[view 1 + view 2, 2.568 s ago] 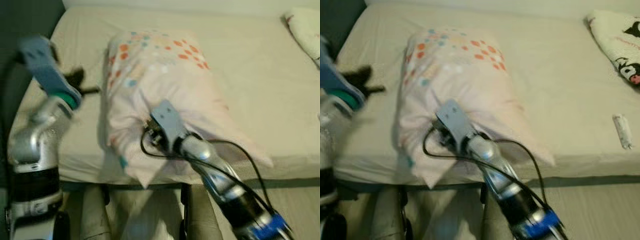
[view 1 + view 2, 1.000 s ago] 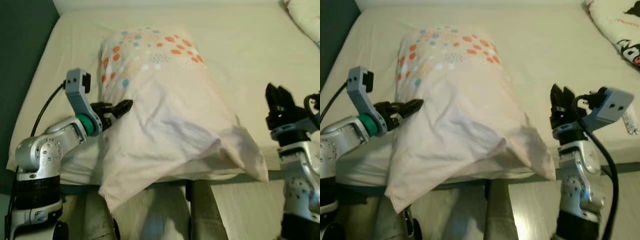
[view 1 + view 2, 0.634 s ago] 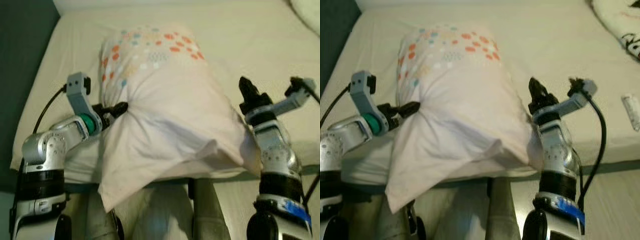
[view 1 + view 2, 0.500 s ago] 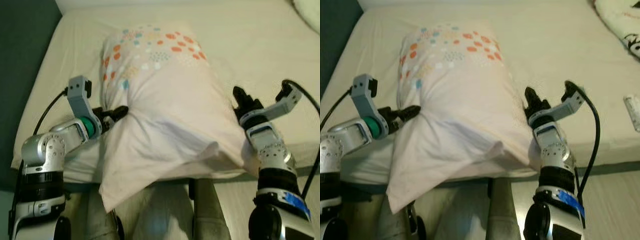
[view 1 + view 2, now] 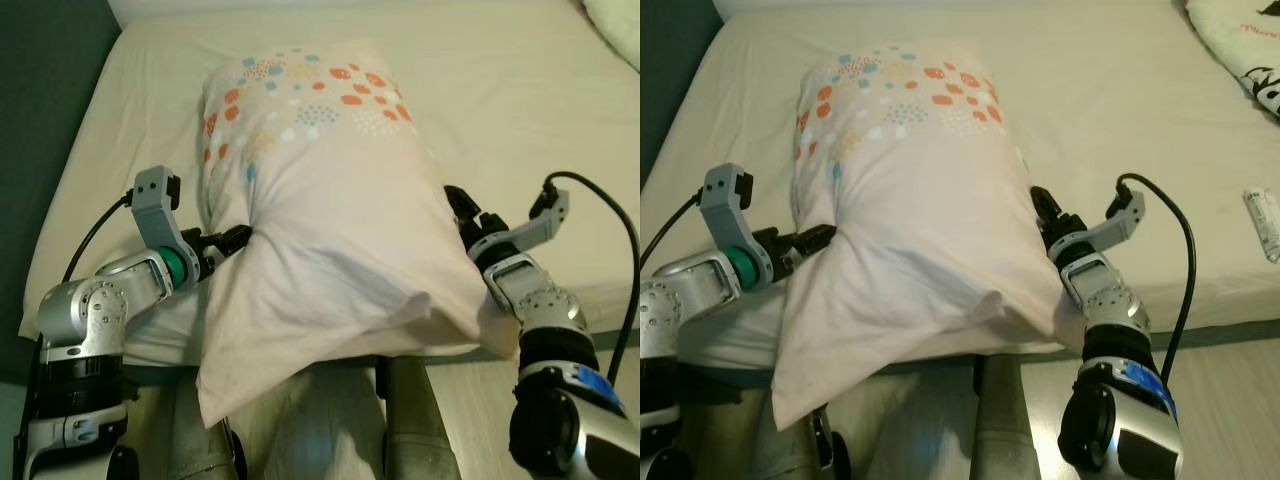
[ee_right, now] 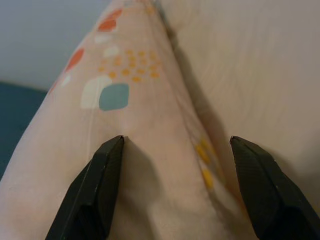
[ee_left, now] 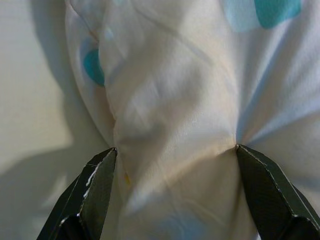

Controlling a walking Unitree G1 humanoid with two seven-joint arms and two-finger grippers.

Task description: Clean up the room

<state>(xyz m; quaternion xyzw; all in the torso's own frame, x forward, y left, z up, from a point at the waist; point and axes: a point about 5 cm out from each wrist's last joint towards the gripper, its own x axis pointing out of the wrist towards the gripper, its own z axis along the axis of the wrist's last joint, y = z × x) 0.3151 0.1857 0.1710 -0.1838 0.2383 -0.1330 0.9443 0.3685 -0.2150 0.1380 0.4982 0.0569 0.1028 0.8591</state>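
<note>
In your left eye view, the pillow lies lengthwise on the bed, pale pink with orange, teal and white dots at its far end, and its near end hangs over the bed's front edge. Your left gripper presses into the pillow's left side where the cloth bunches, and your right gripper is tucked against the pillow's right side, a black cable looping off its wrist. In your right eye view you get the same scene, plus a printed blanket at the bed's far right corner and a small white object lying on the sheet near the right edge; it is too small to name with confidence. In your left wrist view, the two black fingers stand wide apart with a gathered fold of the pillow bulging between them, both tips touching the cloth. In your right wrist view, the fingers are likewise spread, straddling the pillow's edge, with the cream sheet beside it; whether they actually pinch the fabric is hard to say.
</note>
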